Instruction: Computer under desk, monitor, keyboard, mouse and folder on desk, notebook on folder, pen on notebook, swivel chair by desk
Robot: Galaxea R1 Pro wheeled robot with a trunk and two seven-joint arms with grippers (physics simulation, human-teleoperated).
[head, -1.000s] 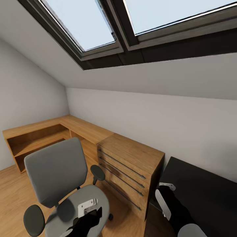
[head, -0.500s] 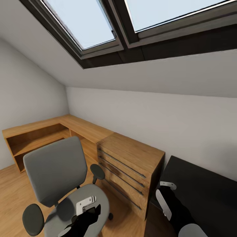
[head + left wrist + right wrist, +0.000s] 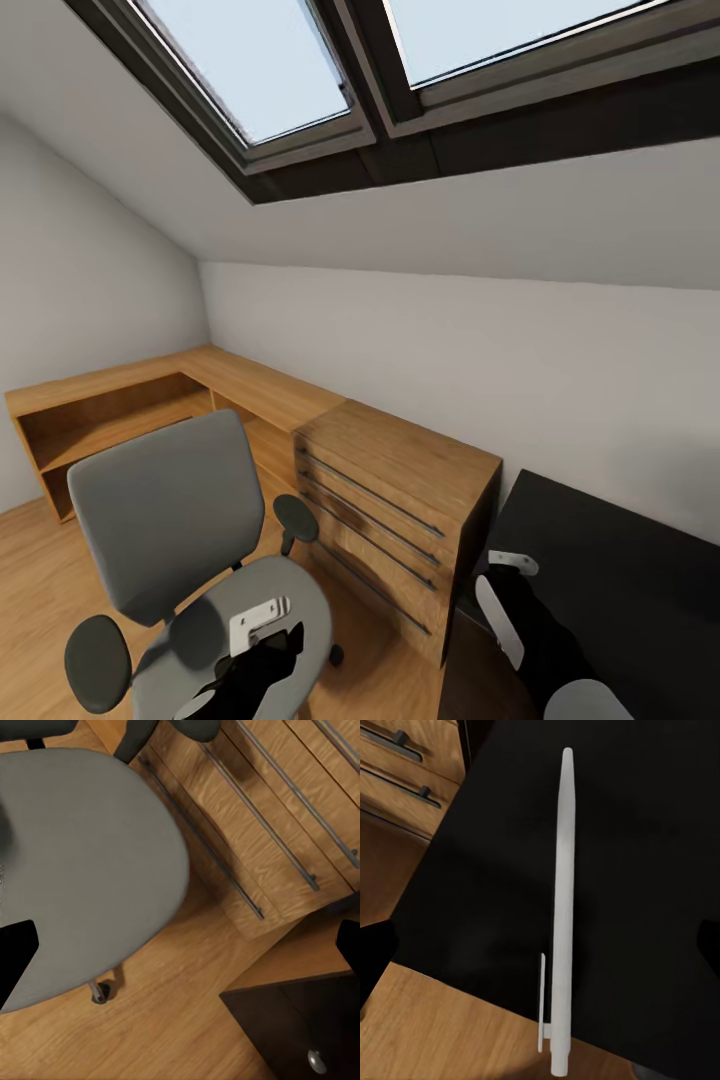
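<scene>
The swivel chair (image 3: pixel 165 510), grey with black armrests, stands at the lower left on the wood floor. My left gripper (image 3: pixel 280 640) hangs over its seat (image 3: pixel 82 870), which is bare, and is open (image 3: pixel 180 960) with both fingertips wide apart. At the lower right is the black desk (image 3: pixel 620 570). My right gripper (image 3: pixel 495 585) hovers at the desk's near corner. The white pen (image 3: pixel 562 900) lies lengthwise against the black top (image 3: pixel 645 870), its clip end past the edge. The right gripper (image 3: pixel 544 960) is open, one finger well off to each side of the pen.
A light-wood drawer cabinet (image 3: pixel 400 480) stands between chair and desk, close to both. A low wooden shelf unit (image 3: pixel 120 400) runs along the far left corner. Sloped wall and skylight (image 3: pixel 300 70) overhead. The dark drawer unit with a silver knob (image 3: pixel 300 1035) sits under the desk.
The whole head view has shifted slightly, so the camera has moved. Both arms keep the same pose, and the chair and desk stay where they were.
</scene>
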